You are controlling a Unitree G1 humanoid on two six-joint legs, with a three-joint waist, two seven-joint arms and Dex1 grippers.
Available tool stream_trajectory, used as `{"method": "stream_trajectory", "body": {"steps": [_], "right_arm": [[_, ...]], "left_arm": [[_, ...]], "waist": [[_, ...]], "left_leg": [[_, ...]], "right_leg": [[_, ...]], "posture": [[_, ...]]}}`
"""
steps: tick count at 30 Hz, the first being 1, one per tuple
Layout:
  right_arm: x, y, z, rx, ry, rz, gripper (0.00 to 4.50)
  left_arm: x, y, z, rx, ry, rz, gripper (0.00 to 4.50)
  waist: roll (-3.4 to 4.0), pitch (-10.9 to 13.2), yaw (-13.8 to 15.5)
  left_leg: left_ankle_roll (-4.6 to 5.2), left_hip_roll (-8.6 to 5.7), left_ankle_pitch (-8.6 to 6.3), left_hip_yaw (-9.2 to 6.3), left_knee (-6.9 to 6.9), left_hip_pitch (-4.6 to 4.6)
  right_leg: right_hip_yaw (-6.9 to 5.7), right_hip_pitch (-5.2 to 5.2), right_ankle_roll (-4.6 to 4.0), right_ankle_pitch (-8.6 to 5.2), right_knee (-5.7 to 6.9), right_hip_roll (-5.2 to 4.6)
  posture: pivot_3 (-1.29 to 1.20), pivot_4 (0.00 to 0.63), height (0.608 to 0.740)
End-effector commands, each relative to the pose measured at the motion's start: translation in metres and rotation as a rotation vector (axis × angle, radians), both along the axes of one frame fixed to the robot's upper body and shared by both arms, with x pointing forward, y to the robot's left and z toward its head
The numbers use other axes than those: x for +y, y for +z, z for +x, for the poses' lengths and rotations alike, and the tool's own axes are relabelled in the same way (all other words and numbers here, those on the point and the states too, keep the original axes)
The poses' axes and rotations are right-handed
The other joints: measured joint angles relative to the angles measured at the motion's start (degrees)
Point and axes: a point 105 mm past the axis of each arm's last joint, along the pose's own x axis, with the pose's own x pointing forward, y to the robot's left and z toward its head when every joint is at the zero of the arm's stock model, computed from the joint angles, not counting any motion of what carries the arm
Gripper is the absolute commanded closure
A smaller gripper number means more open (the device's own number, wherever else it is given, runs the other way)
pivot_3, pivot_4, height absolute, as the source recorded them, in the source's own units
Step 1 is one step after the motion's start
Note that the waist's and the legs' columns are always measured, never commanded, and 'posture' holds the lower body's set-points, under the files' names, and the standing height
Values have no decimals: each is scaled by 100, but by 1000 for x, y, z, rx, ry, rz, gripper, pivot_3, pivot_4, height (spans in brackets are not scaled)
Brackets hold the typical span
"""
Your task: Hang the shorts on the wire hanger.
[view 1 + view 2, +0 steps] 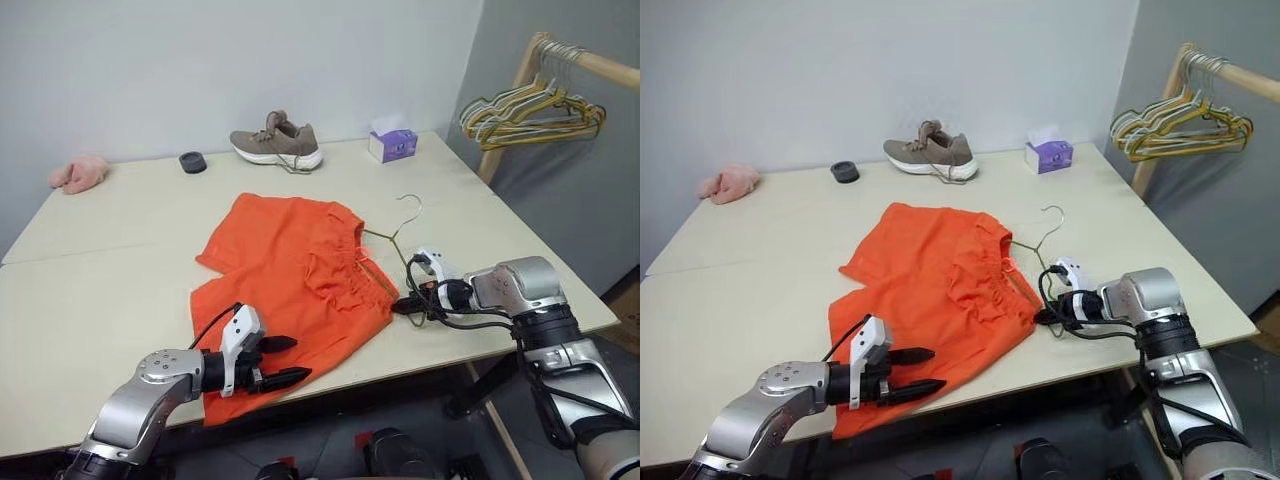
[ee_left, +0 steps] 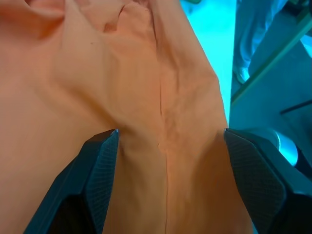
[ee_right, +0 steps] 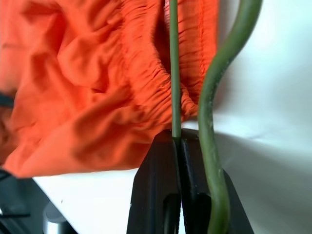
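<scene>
Pale beige table (image 1: 110,250) against a plain light wall, seam running across its near part. Landmark: the shorts (image 1: 290,285), bright orange, lying flat and rumpled on the table's near middle, gathered waistband on the side toward the right arm, one leg hem draped over the near table edge.

Wire hanger (image 1: 385,250), thin olive-gold, lies at the waistband side of the shorts, hook (image 1: 408,208) curving up just beyond the waistband; part of its frame sits under or against the waistband fabric, can't tell which. Right gripper (image 1: 408,305) sits right at the waistband corner, jaws clenched on a thin wire of the hanger; right wrist view shows the wire (image 3: 174,68) pinched between the black fingers (image 3: 156,185), with a nearer, thicker-looking part of the hanger running beside it.

Left gripper (image 1: 285,360) hovers over the near leg of the shorts at the table edge, jaws released and spread, nothing between them; left wrist view shows both fingers (image 2: 92,180) apart with orange fabric between and beyond.

Beyond the shorts near the wall: brown sneaker (image 1: 277,142), small dark round object (image 1: 193,162), purple tissue box (image 1: 392,144). Pink cloth lump (image 1: 80,173) well off toward the left arm's side. Bunch of hangers (image 1: 530,115) on a wooden rail, well off past the hanger side of the shorts.
</scene>
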Motion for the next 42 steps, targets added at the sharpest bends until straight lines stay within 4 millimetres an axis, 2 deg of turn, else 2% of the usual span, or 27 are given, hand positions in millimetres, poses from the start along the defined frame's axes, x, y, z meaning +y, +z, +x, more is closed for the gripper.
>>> {"method": "stream_trajectory", "body": {"steps": [1, 5, 9, 13, 16, 17, 18, 19, 20, 21, 23, 26, 29, 34, 42], "right_arm": [[10, 21, 17, -39, -47, 57, 4500], [21, 30, 26, -62, -66, 111, 4500], [40, 52, 29, -180, 18, 192, 4500], [43, 57, 24, -377, 152, 100, 4500], [46, 58, 18, -515, 253, 17, 4500], [47, 57, 17, -551, 280, -12, 4500], [47, 55, 15, -593, 309, -50, 4500], [48, 54, 14, -623, 331, -77, 4500], [48, 52, 13, -645, 350, -99, 4500], [48, 52, 12, -658, 361, -110, 4500], [49, 51, 12, -721, 400, -162, 4500], [51, 51, 12, -816, 469, -231, 4500], [54, 51, 11, -913, 550, -301, 4500], [58, 51, 6, -1023, 643, -364, 4500], [67, 56, 0, -1134, 728, -401, 4500]], "left_arm": [[-5, 10, 2, -44, -13, -14, 874], [-5, 10, 1, -45, -9, -16, 874], [-6, 11, 0, -46, 9, -27, 874], [-4, 15, 7, -56, 57, -41, 874], [5, 28, 25, -96, 152, -71, 874], [9, 36, 31, -125, 167, -76, 546], [14, 49, 38, -162, 180, -86, 538], [18, 60, 42, -192, 187, -97, 129], [21, 70, 46, -216, 191, -108, 42], [23, 76, 48, -229, 193, -115, 42], [36, 105, 59, -305, 215, -124, 42], [66, 142, 77, -445, 256, -48, 42], [95, 158, 89, -525, 253, 102, 42], [111, 167, 102, -581, 201, 241, 42], [93, 147, 115, -584, 26, 341, 42]], "waist": [[1, 0, 8], [1, -1, 28], [2, 0, 36], [6, 1, 42], [6, 0, 62], [6, 1, 59], [5, 0, 55], [5, 0, 55], [4, 0, 53], [5, -1, 49], [4, 0, 30], [0, 0, 31], [2, 0, 22], [0, 0, 60], [-1, -1, 58]], "left_leg": [[0, 2, 0, -2, 0, 0], [0, 2, 0, -1, 0, -5], [0, 1, 0, 0, -1, -7], [0, 2, 0, -1, -1, -10], [0, 2, 0, -2, 0, -10], [0, 2, 0, -3, 0, -11], [0, 2, 0, -4, 0, -11], [0, 2, 0, -5, 1, -10], [0, 2, 1, -4, 1, -10], [0, 2, 1, -4, 1, -10], [-1, 2, 1, -1, 1, -10], [-1, 2, 1, -3, 0, -18], [-1, 2, 1, -5, -2, -22], [-1, -1, 1, 0, -5, -28], [-2, 0, 2, -8, 0, -51]], "right_leg": [[-2, 0, 0, 0, 0, 2], [-1, 0, 0, 0, -3, 2], [0, -2, -1, 0, -5, 1], [-1, -6, 0, -1, -4, 1], [-3, -8, 0, -1, -4, 1], [-4, -8, 0, -1, -4, 1], [-5, -8, 0, -1, -3, 1], [-5, -9, 1, 0, -2, 1], [-5, -9, 2, 0, -1, 1], [-5, -9, 2, 0, -1, 1], [-1, -9, 2, 0, -2, 1], [-4, -19, 2, 0, -3, 2], [-3, -29, 1, 0, 0, 6], [-1, -27, 1, -1, -9, 1], [-8, -45, 1, 0, -2, 0]], "posture": [[-208, 0, 740], [-208, 0, 740], [-203, 0, 740], [-203, 0, 740], [-206, 0, 740], [-206, 0, 740], [-205, 0, 740], [-205, 0, 740], [-202, 0, 740], [-202, 0, 740], [-197, 0, 740], [-187, 0, 740], [-183, 0, 740], [-185, 0, 740], [-201, 0, 740]]}}
